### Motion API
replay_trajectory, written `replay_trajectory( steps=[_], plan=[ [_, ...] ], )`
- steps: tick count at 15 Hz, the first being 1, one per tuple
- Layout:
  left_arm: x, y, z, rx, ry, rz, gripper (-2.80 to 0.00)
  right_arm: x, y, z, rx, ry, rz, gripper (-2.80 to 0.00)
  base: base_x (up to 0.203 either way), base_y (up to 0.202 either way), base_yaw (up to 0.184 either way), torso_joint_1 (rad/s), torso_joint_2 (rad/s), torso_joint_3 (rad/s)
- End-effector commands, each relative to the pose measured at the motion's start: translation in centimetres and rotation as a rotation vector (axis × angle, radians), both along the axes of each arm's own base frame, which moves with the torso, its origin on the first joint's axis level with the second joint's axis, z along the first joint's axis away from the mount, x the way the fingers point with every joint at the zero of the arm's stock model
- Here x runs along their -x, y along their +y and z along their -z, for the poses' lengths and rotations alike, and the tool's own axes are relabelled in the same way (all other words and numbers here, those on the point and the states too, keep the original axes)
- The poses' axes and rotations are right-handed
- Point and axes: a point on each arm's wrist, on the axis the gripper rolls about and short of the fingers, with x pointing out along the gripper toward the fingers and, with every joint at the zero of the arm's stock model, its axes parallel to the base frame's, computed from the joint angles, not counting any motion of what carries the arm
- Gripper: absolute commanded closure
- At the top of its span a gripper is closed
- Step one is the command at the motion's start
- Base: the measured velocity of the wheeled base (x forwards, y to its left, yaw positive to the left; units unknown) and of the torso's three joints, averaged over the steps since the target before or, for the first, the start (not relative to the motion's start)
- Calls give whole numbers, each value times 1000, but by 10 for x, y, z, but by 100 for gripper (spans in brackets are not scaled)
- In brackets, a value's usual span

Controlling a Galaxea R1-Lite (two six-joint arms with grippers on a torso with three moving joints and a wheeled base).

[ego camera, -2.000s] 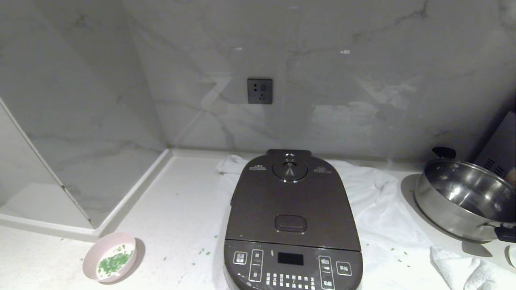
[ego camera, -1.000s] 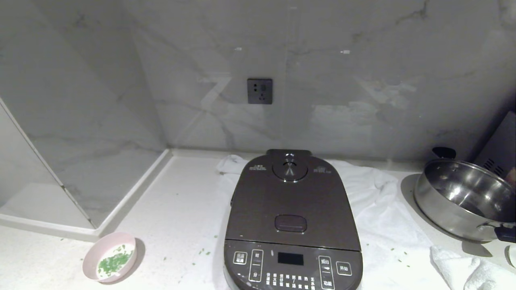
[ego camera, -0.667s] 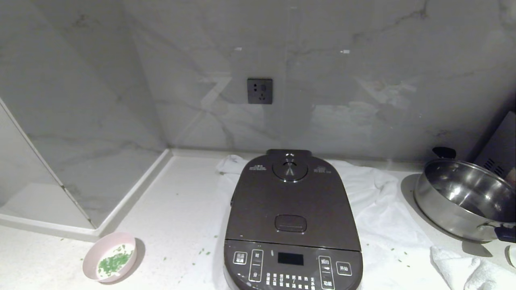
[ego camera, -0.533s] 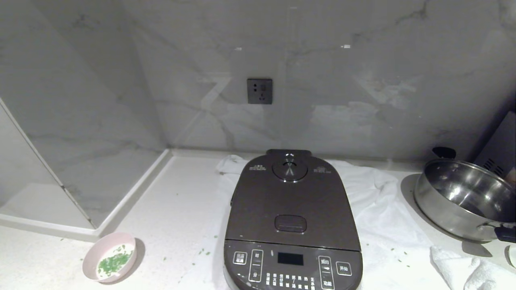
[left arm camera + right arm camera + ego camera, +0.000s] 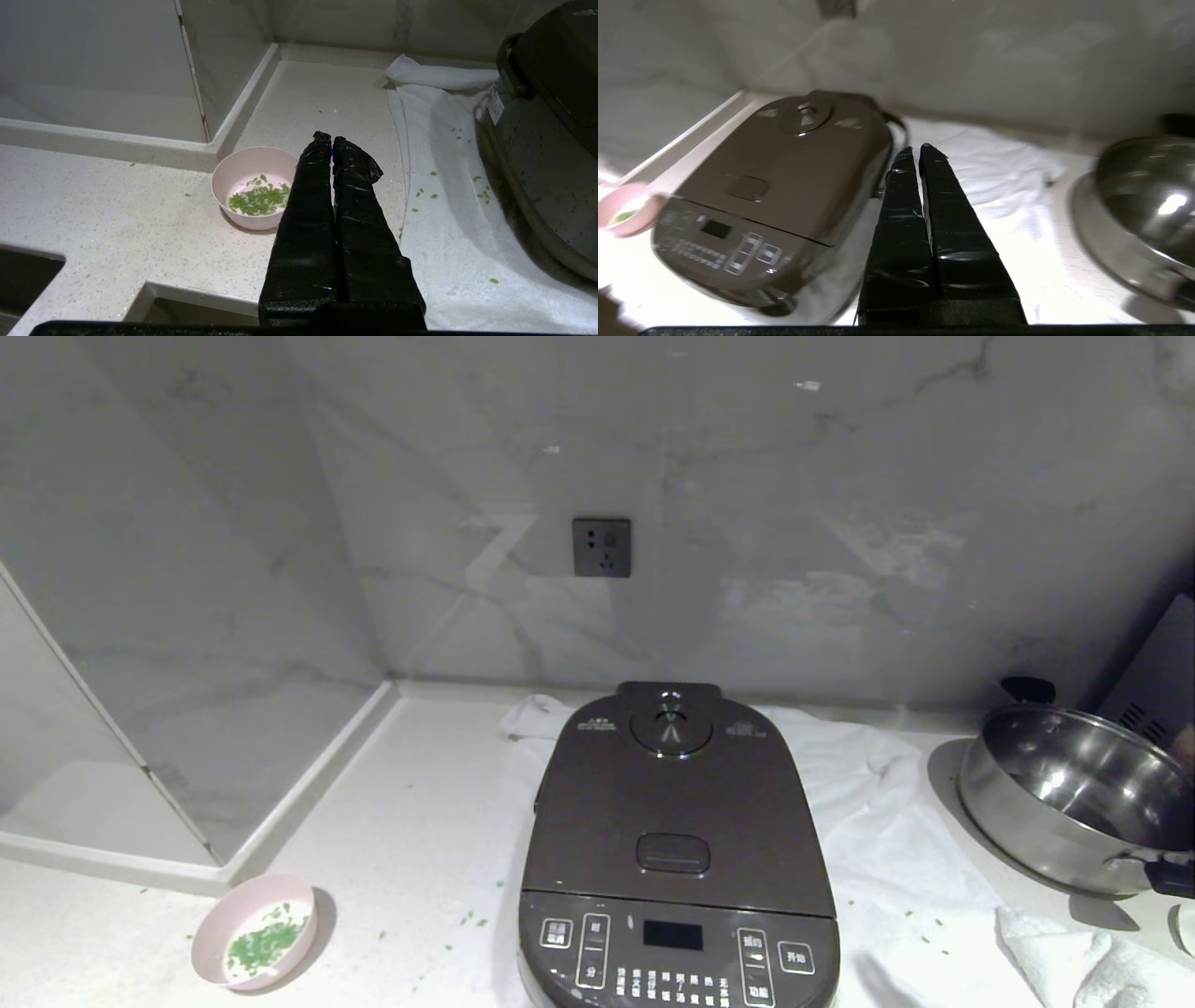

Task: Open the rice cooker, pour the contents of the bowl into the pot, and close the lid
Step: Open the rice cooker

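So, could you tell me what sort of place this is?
Most likely a home kitchen counter: a rice cooker on a white cloth, a steel pan, and a wall socket in marble-look tile.

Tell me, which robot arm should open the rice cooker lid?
Probably the right. The right gripper is shut and points along the rice cooker, whose lid with its release button is down. The left gripper, also shut, is held back from the pink bowl.
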Motion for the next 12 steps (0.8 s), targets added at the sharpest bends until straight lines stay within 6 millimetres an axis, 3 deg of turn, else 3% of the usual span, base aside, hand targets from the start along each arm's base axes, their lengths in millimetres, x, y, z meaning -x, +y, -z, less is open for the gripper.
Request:
replay_trajectory(
  steps=[1, 4, 6, 9, 12],
  plan=[
    [-1, 0, 4, 1, 11, -1, 0, -69, 8, 3, -11, 239, -70, 0, 0, 0, 0, 0, 0, 0],
    [-1, 0, 4, 1, 11, -1, 0, -116, 38, 10, -2, 392, -164, 0, 0, 0, 0, 0, 0, 0],
    [-1, 0, 4, 1, 11, 0, 0, -130, 72, 15, 80, 425, -153, 0, 0, 0, 0, 0, 0, 0],
    [-1, 0, 4, 1, 13, 0, 0, -126, 114, 3, 133, 385, -239, 0, 0, 0, 0, 0, 0, 0],
    [-1, 0, 4, 1, 11, 0, 0, -110, 138, 1, 122, 417, -375, 0, 0, 0, 0, 0, 0, 0]
  ],
)
